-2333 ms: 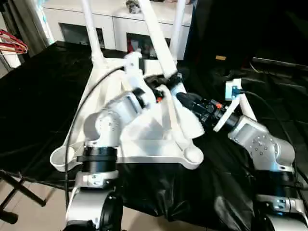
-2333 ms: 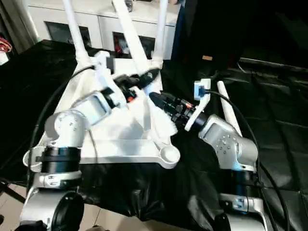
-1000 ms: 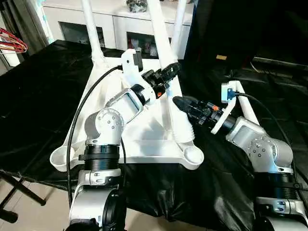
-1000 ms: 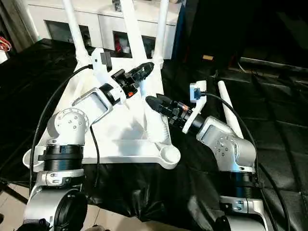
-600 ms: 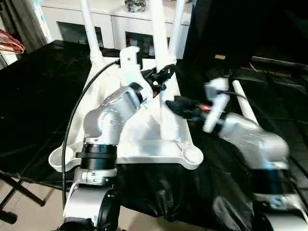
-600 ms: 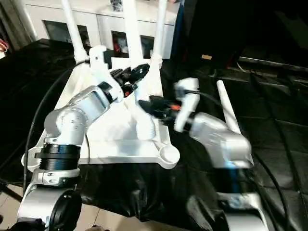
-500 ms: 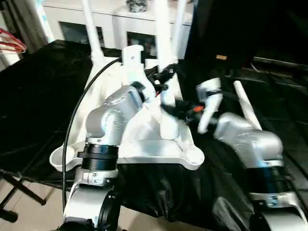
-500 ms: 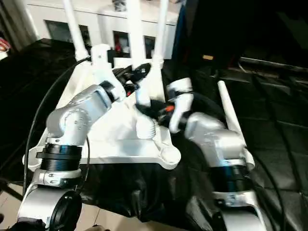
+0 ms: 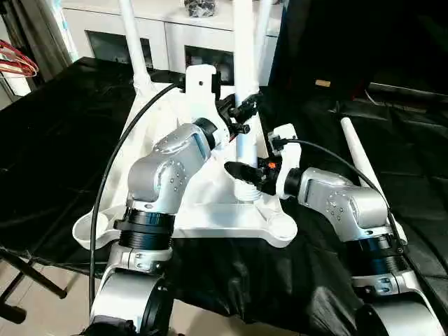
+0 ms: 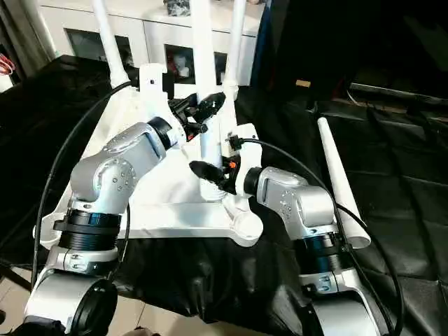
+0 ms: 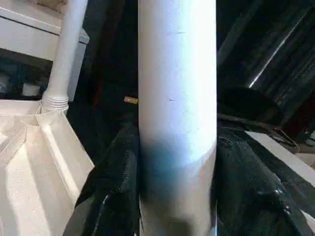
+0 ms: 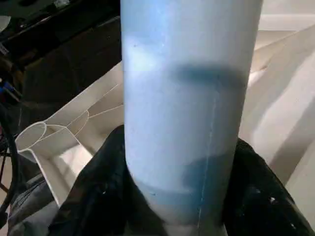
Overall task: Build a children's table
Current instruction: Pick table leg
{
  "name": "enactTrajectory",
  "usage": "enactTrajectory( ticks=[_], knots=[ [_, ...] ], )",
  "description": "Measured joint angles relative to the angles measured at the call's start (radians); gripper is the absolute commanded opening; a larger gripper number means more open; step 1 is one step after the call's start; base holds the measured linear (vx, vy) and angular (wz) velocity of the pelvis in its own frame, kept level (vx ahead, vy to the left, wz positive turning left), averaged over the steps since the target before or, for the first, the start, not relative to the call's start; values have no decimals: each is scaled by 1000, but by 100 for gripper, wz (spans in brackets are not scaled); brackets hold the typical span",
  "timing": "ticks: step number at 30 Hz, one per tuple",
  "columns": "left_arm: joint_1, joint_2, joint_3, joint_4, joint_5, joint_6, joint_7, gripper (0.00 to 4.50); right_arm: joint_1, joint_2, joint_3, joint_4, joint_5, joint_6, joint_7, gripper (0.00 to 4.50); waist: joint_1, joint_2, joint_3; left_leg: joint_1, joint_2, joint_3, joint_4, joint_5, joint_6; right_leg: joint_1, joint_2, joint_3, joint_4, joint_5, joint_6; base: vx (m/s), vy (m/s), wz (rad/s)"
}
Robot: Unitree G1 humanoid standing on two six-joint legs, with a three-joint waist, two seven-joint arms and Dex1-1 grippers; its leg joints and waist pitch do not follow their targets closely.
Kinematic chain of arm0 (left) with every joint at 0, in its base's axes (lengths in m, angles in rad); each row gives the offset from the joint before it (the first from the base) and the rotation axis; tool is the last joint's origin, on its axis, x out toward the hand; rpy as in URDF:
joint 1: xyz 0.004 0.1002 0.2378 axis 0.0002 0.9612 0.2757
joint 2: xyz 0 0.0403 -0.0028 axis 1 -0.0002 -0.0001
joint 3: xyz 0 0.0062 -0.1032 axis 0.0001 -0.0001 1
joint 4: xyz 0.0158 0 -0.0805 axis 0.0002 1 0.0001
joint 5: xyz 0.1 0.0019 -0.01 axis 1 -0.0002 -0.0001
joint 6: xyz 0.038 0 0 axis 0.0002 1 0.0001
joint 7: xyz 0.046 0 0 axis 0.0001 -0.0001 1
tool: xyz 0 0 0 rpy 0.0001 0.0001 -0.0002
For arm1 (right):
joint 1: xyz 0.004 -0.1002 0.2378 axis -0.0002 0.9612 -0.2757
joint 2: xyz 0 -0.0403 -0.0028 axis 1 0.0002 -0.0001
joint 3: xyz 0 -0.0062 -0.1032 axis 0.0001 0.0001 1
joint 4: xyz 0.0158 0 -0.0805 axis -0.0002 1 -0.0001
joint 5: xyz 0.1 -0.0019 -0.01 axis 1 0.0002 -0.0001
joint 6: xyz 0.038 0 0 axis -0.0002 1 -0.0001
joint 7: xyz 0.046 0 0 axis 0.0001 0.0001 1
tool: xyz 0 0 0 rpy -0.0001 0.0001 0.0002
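Both pincers clamped on upright leg (image 9: 243,133): left pincer (image 9: 241,116) higher, right pincer (image 9: 241,172) near threaded base. Leg over tabletop (image 9: 203,210), beside near-right socket (image 9: 280,225), not yet seated. Spare leg (image 9: 364,171) lying on black-draped table (image 9: 56,140). Next: shift base over socket, press down.

Both claws, left (image 9: 244,114) above right (image 9: 241,171), clamp one upright tube (forearms converging).

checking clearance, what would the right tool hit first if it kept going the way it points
The leg itself: the right tool already straddles its lower end, near the tabletop. Beyond it, the left arm, though depth is unclear.
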Motion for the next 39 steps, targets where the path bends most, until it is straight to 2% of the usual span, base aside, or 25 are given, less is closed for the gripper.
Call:
enactTrajectory(
  ticks=[3,5,8,11,14,16,18,21,23,27,30,33,39],
  knots=[
    [0,0,-3,-2,1,-4,-3,184,3,-8,-1,0,11,-8,22,194,0,0,0,0,0,0,0,0,0,0,0,0,0,0,0,0,0,0],
    [0,2,-4,-4,-2,-7,-12,254,7,-15,-1,-2,24,-14,37,193,0,0,0,0,0,0,0,0,0,0,0,0,0,0,0,0,0,0],
    [1,19,1,-14,-36,2,-57,264,31,-53,-12,-32,62,-23,127,193,2,0,0,0,0,0,0,0,0,0,0,0,0,0,0,0,0,0],
    [1,36,13,-23,-70,19,-104,298,46,-82,-21,-50,76,-34,191,193,1,0,0,0,0,0,0,0,0,0,0,0,0,0,0,0,0,0],
    [3,51,32,-24,-133,66,-167,315,56,-98,-32,-51,115,-39,265,193,-1,0,0,0,0,0,0,0,0,0,0,0,0,0,-1,0,0,0],
    [4,61,50,-27,-193,106,-223,346,60,-117,-37,-64,143,-39,316,193,1,0,0,0,0,0,0,0,0,0,0,0,0,1,-1,0,0,0],
    [5,83,63,-29,-253,148,-290,351,66,-132,-40,-84,166,-40,365,193,1,0,0,0,0,0,0,0,0,0,0,0,0,1,-1,0,0,0],
    [5,92,79,-30,-303,182,-343,351,75,-149,-41,-97,190,-42,410,193,1,0,0,0,0,0,0,0,0,0,0,0,0,1,-1,0,0,0],
    [4,92,93,-30,-328,189,-352,324,84,-152,-41,-99,197,-42,433,193,2,0,0,0,0,0,0,0,0,0,0,0,0,1,-2,0,0,0],
    [-8,91,112,-26,-349,189,-352,306,96,-156,-41,-99,197,-42,448,193,2,0,0,0,0,0,1,0,0,0,0,0,0,1,-2,0,0,0],
    [-8,91,115,-23,-356,189,-357,273,96,-160,-40,-99,197,-42,453,193,2,0,0,0,0,0,1,0,0,1,0,0,0,1,-2,0,0,0],
    [-8,91,113,-23,-361,188,-362,261,97,-164,-40,-98,196,-42,453,193,2,0,0,0,0,0,1,0,0,1,0,0,0,1,-2,0,0,0],
    [-8,100,88,-38,-342,172,-361,197,97,-165,-40,-97,194,-43,452,193,2,0,0,0,0,0,1,0,0,1,0,0,0,1,-2,0,0,0]
  ],
)
